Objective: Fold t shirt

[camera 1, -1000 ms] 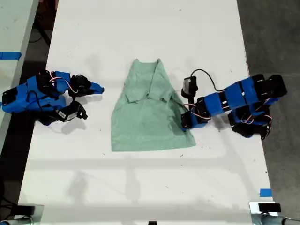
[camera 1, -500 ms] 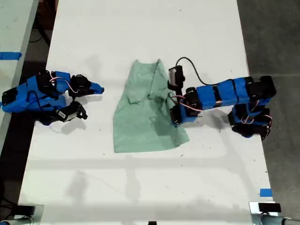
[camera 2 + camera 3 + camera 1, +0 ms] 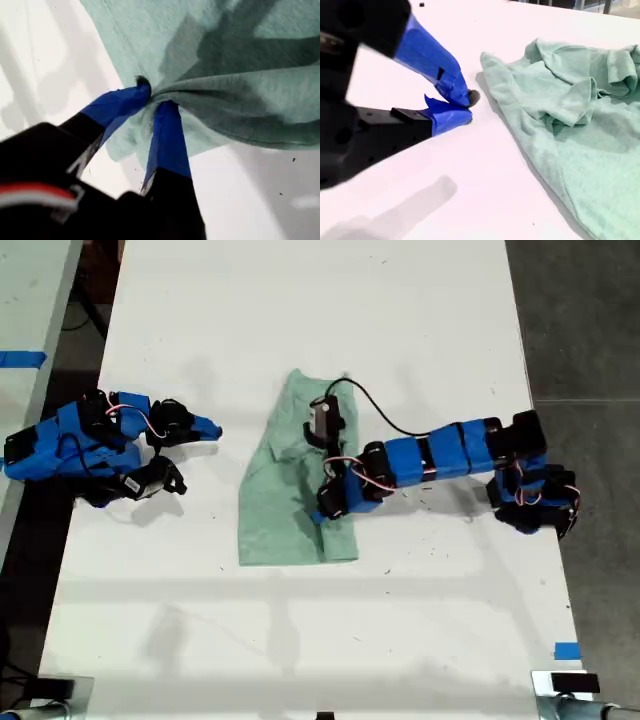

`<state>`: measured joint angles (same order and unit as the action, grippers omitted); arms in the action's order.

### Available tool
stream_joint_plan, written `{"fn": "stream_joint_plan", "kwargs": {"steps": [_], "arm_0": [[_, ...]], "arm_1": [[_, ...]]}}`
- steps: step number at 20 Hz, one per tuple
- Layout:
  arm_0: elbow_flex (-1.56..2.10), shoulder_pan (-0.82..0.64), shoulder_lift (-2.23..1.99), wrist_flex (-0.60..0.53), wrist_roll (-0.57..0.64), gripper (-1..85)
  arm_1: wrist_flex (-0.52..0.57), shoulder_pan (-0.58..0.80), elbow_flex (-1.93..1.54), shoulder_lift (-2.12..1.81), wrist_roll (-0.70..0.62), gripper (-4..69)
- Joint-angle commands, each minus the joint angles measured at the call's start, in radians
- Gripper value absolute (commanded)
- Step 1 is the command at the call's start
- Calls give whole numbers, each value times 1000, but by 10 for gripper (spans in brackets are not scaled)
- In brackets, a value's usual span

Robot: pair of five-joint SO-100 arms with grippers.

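The work surface is a long white table [image 3: 300, 300], matte, with a few small dark specks near the cloth. Grey floor [image 3: 580, 320] shows along the exterior view's right; a second pale surface carrying a strip of blue tape [image 3: 22, 359] sits at that view's left edge. Another blue tape mark [image 3: 566, 651] lies on the table toward the exterior view's lower right.

The t shirt [image 3: 285, 510] lies near the table's middle, its right-hand portion (exterior view) drawn over onto the rest, so the garment reads as a narrow, partly doubled panel.

My first gripper [image 3: 152, 100] reaches in from the exterior view's right, over the cloth. Its blue fingers [image 3: 167, 135] are pinched tight on a gathered bunch of the t shirt, with fabric puckering at the tips.

My second gripper [image 3: 462, 107] rests on bare table at the exterior view's left, just beside the shirt's edge but not touching it. Its fingertips meet with nothing between them.
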<state>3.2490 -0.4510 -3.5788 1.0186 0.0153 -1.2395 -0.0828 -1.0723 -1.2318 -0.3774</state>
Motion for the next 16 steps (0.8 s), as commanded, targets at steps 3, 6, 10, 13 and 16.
{"fn": "stream_joint_plan", "kwargs": {"steps": [3, 6, 10, 13, 16], "arm_0": [[38, 0, -2, 2, -8, -2], [38, 0, -2, 2, -8, -2], [38, 0, -2, 2, -6, -2], [38, 0, -2, 2, -6, -2], [38, 0, -2, 2, -6, -2]], "arm_1": [[17, -17, 63, -31, -40, 228], [-40, -18, 64, -83, -43, 228], [-249, -5, 6, -262, 34, 221], [-322, 31, -301, -518, 137, 162], [-156, 81, -887, -937, 184, 112]]}}
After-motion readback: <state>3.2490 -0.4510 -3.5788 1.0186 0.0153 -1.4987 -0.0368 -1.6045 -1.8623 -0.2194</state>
